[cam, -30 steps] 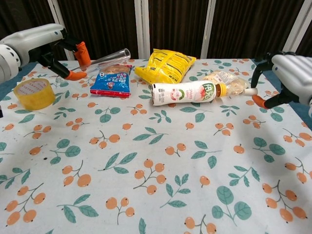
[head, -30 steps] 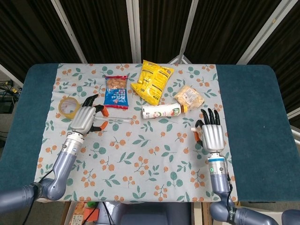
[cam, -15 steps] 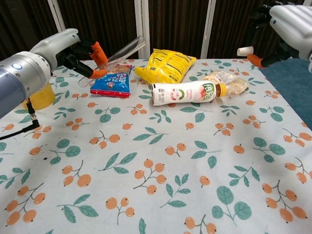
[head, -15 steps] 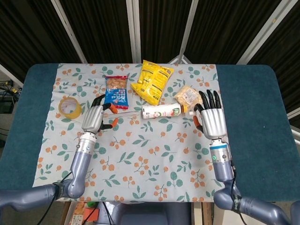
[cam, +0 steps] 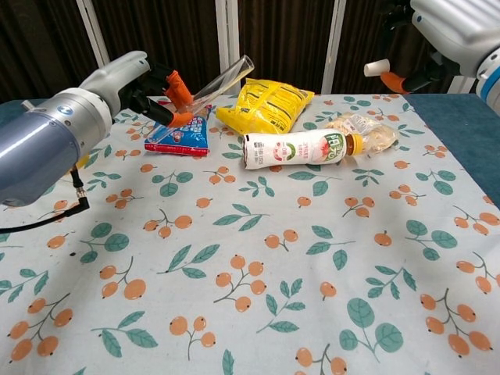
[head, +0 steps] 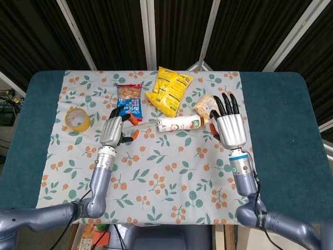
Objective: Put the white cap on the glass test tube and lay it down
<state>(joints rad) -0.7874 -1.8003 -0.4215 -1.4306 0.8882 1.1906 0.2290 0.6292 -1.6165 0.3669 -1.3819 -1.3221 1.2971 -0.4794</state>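
Tube mouth vs cap gap is what matters here. Left hand (cam: 144,90) pinches the glass test tube (cam: 223,80) near its closed end, held above the tabletop (cam: 258,258); the tube's long axis slants up and toward the robot's right, open mouth at the upper end, over the blue snack packet (cam: 178,129) and just short of the yellow chip bag (cam: 266,104). Right hand (cam: 437,35) pinches the white cap (cam: 376,68) btwn an orange-tipped finger and thumb, other fingers spread, also lifted well off the cloth, approx above the small clear snack bag (cam: 361,129).

So cap lies to the right of the tube mouth, at roughly similar height in chest view, w/ the chip bag and the lying drink bottle (cam: 293,148) below the gap. Hands well apart. Whether the cap's open side faces the tube mouth — can't tell, too small.

Judgement: both hands need to close inward along the tube's axis; cap prob needs tilting to match the slant, else it'll catch the rim. Neither hand clearly nearer the meeting point. Capping not yet done, laying down comes after. Tape roll (head: 77,119) at far left, out of the way.
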